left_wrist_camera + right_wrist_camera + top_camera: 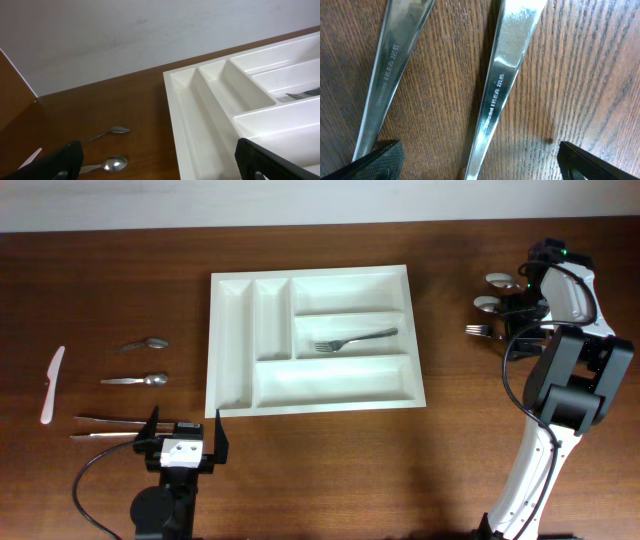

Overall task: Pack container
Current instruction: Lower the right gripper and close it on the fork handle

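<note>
1. The container (330,380) lies mid-table, with one fork (355,339) already in its middle long compartment.
2. Right of the container, the right gripper (480,162) hangs low over a steel handle (502,75) and its neighbour (390,75), jaws spread wide and empty.
3. It should centre on one handle only, straddle it crosswise, and reach the wood before closing, so that the neighbour is not caught.
4. Beside the container's near left corner, the left gripper (185,425) hovers open and empty.

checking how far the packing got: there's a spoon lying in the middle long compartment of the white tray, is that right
Not quite. It is a fork, not a spoon, lying in the middle long compartment of the white tray. The overhead view shows its tines pointing left.
</note>
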